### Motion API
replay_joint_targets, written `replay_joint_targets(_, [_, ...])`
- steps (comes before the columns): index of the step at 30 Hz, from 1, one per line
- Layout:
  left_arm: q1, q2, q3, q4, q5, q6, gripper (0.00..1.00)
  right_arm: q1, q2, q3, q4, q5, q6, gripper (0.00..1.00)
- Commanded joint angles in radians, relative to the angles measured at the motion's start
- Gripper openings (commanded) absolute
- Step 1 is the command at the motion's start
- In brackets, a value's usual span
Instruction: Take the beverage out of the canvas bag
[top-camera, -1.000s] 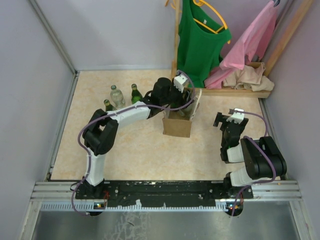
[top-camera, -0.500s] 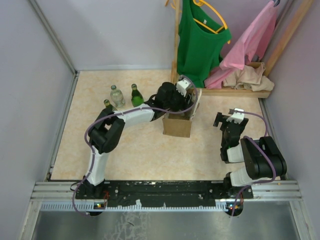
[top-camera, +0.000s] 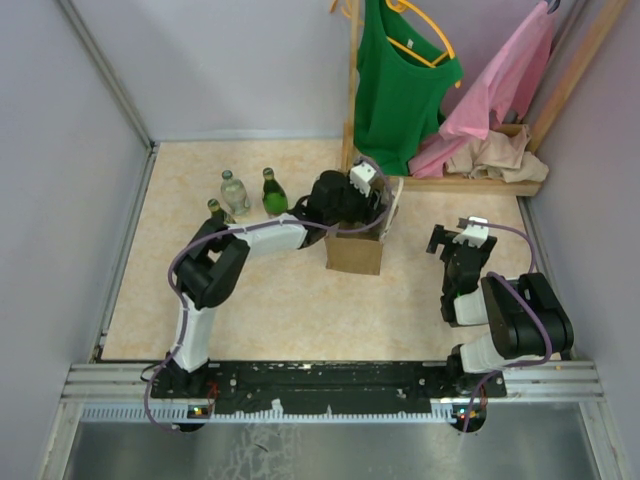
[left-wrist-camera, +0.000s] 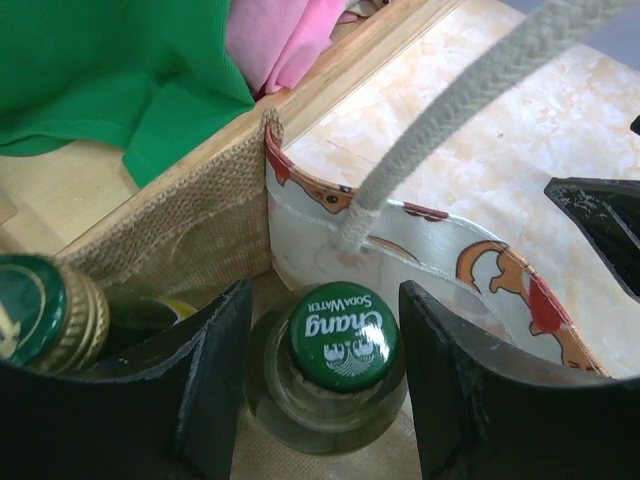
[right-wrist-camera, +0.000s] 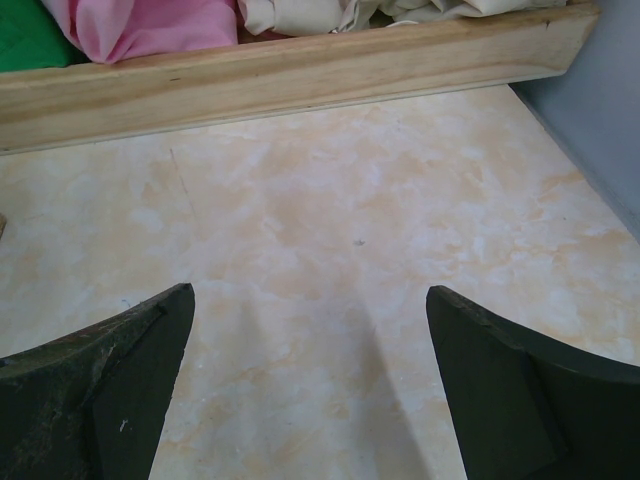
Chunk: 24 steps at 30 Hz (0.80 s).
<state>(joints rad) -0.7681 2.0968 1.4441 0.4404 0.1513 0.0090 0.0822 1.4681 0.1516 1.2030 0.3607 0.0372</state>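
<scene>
The green-capped bottle (left-wrist-camera: 343, 335) stands upright in the canvas bag (left-wrist-camera: 190, 230), its cap dead between the left fingers (left-wrist-camera: 200, 400), which are closed on the bottle.

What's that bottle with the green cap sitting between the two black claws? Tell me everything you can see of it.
It is a glass bottle with a green crown cap printed in white "Chang Soda Water" above a small emblem. Only the cap and the clear-looking neck show. It stands upright inside the canvas bag, close to the patterned lining, beside a second bottle capped in green and gold. The left gripper straddles its neck, jaws closed on the bottle.
</scene>
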Motion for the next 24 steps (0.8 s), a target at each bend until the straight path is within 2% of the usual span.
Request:
replay_joint_targets(1, [-0.005, -0.120, -0.045, 0.096, -0.058, 0.042, 0.00, -0.001, -0.017, 0.020, 0.046, 0.004, 0.003, 0.99])
replay_joint_targets(11, [-0.016, -0.324, -0.056, 0.124, -0.070, 0.078, 0.00, -0.001, -0.017, 0.020, 0.046, 0.004, 0.003, 0.99])
replay_joint_targets(18, [-0.019, -0.385, -0.053, 0.100, -0.065, 0.087, 0.00, -0.001, -0.017, 0.019, 0.046, 0.003, 0.003, 0.99])
replay_joint_targets(24, [-0.023, -0.332, -0.061, 0.080, -0.031, 0.074, 0.38, -0.001, -0.017, 0.019, 0.046, 0.004, 0.002, 0.99])
